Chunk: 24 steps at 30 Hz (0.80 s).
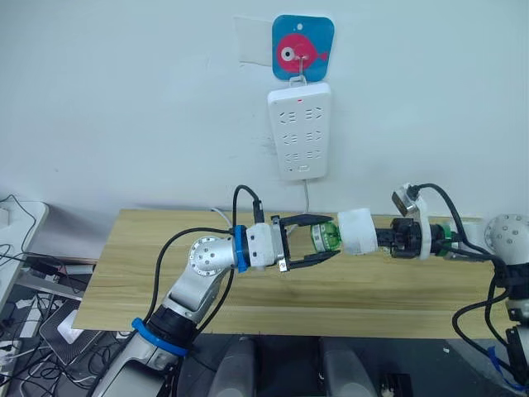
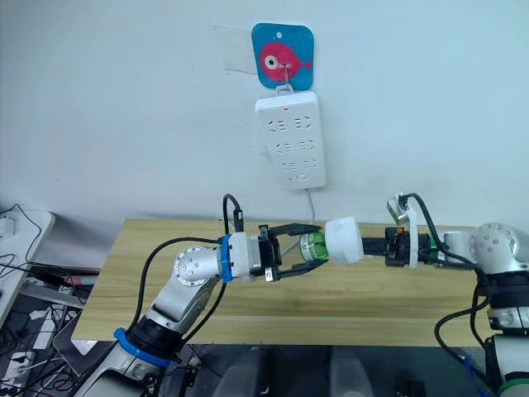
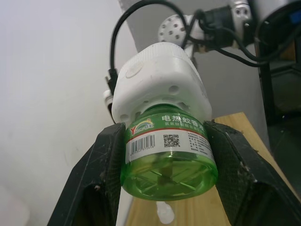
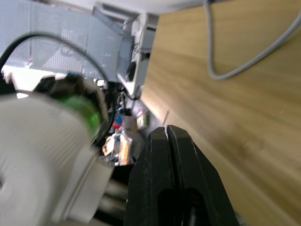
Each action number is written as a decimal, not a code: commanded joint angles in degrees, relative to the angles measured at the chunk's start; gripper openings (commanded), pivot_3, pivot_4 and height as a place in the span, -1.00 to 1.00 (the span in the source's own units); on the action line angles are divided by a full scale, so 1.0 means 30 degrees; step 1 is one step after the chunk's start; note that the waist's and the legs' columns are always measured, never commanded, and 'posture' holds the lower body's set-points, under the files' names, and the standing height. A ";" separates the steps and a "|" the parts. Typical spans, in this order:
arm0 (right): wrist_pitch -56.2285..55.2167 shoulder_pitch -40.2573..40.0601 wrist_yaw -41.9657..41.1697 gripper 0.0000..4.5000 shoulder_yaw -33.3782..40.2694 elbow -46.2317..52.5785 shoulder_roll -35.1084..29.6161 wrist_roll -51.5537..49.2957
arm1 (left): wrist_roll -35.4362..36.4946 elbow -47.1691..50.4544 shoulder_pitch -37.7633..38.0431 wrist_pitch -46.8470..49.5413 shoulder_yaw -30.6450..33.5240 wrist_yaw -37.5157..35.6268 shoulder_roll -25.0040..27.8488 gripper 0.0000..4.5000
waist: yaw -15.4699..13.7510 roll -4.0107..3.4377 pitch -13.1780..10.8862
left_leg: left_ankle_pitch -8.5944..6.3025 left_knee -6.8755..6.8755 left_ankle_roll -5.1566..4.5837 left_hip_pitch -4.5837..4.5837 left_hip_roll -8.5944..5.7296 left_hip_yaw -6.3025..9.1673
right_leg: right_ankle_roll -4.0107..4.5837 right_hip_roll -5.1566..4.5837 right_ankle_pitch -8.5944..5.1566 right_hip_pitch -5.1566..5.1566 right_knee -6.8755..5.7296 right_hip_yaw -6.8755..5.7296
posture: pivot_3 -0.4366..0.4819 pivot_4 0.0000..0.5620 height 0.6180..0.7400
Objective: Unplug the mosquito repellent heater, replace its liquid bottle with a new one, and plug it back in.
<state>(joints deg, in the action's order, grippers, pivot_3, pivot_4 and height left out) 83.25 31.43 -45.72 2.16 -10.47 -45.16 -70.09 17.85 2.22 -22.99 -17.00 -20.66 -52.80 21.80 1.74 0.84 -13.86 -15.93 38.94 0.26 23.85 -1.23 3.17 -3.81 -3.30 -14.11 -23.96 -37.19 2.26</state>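
The mosquito repellent heater [image 1: 359, 231], a small white rounded unit, hangs sideways above the wooden table [image 1: 248, 302]. My right gripper [image 1: 383, 238] is beside it on the right, its black fingers [image 4: 169, 174] pressed together with nothing between them. A green liquid bottle [image 1: 326, 237] with a printed label [image 3: 164, 139] sticks out of the heater's left end. My left gripper [image 1: 331, 237] comes in from the left. One finger [image 3: 106, 179] lies against each side of the bottle, so it is shut on the bottle.
A long white power strip [image 1: 299, 132] hangs on the wall from a blue fish hook [image 1: 302, 48], its cable [image 1: 307, 194] dropping onto the table. Something green [image 1: 449, 234] shows behind my right wrist. Cables and boxes lie on the floor at the left.
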 commanded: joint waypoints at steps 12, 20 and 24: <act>0.2239 -0.0258 0.4622 -0.98 0.2399 0.3487 -0.0931 -0.9918 | -0.0194 -0.0609 -0.0502 0.1456 0.1299 -0.0575 -0.1045 0.01 | 0.0140 0.0000 0.0001 | 0.0003 0.0013 -0.0001 -0.0008 0.0007 -0.0036 | 0.0001 0.0012 0.0000 -0.0014 -0.0055 0.0021 | -0.28 -0.20 1.00; -0.0917 0.2538 0.7887 -0.98 0.0480 0.3192 -0.0597 -1.1372 | -0.0819 -0.0764 -0.0400 0.0979 0.1004 -0.1219 -0.1266 0.01 | 0.0539 0.0003 0.0003 | 0.0005 0.0030 -0.0003 -0.0011 0.0007 -0.0066 | 0.0000 0.0011 0.0000 -0.0030 -0.0110 0.0048 | -0.30 -0.24 1.00; -0.1798 0.3982 0.8458 -0.98 0.0228 0.2264 0.0542 -0.9065 | -0.0750 -0.0534 -0.0273 0.1116 0.0971 -0.1422 -0.1338 0.01 | 0.0560 0.0003 0.0004 | 0.0013 0.0033 -0.0008 -0.0021 0.0022 -0.0058 | 0.0001 0.0028 0.0000 -0.0047 -0.0167 0.0044 | -0.28 -0.25 1.00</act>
<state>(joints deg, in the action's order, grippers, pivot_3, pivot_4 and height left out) 80.05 41.87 -20.80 2.41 -3.05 -43.80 -100.35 15.11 -2.15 -23.86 -12.74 -17.57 -55.85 18.19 3.42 0.85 -13.85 -15.88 39.04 0.23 23.79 -1.18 3.00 -3.81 -3.23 -14.11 -24.12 -37.74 2.40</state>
